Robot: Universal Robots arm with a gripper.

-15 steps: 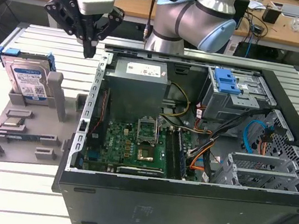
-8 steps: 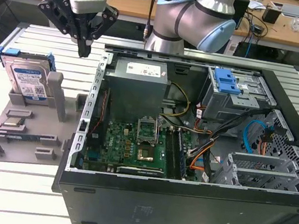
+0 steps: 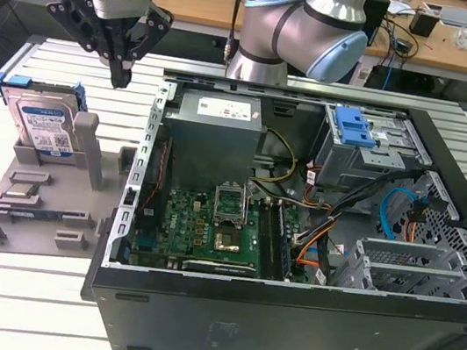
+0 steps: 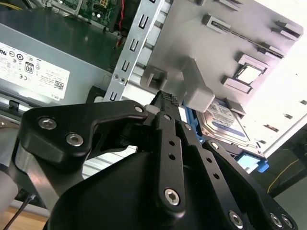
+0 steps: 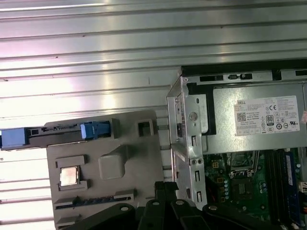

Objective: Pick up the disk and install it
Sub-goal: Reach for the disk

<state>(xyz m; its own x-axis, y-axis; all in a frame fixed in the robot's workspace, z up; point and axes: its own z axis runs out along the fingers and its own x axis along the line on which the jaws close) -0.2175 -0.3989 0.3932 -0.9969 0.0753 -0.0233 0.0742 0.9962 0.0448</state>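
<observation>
Noting the end effector (image 3: 121, 76) clenched and empty, we fear it would strike the disk (image 3: 44, 123) if lowered unopened.

Silver-grey disk (image 3: 44, 117) with blue rails (image 3: 42, 84) and seemingly a white-and-blue label (image 3: 47, 133) — pale grey holder (image 3: 74, 230), green motherboard (image 3: 195, 222).

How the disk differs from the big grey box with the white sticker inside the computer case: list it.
The disk is smaller than the grey box. The disk stands on edge in the grey fixture outside the computer case; the grey box sits inside it. The disk has blue side rails; the grey box has none. Both are rectangular grey metal with a printed label.
</observation>
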